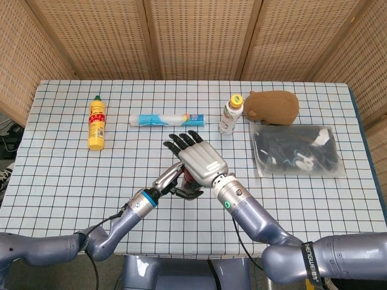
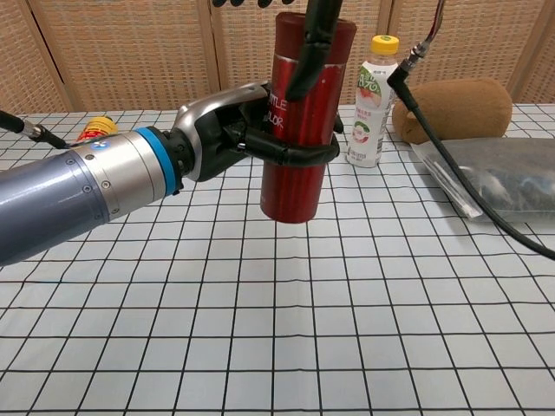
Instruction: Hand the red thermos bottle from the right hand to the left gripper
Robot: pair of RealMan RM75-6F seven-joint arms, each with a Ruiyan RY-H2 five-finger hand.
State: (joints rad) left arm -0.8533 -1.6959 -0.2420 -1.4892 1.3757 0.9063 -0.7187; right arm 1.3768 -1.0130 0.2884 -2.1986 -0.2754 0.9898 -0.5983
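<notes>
The red thermos bottle [image 2: 299, 130] hangs upright above the checked table [image 2: 260, 347]. My left hand [image 2: 230, 130] grips it from the left, its dark fingers wrapped round the bottle's middle. My right hand [image 1: 196, 158] is above the bottle with its fingers [image 1: 181, 142] spread out flat; in the chest view one finger [image 2: 310, 48] still lies against the bottle's upper front. In the head view the right hand hides nearly all of the thermos [image 1: 188, 177], and the left hand [image 1: 171, 180] shows just beside it.
A white drink bottle [image 1: 229, 115] with a yellow cap and a brown plush toy [image 1: 272, 107] stand behind on the right. A clear bag of dark items [image 1: 296, 151] lies at right. A yellow bottle [image 1: 96, 124] and a blue-white tube [image 1: 166, 120] lie at the back left.
</notes>
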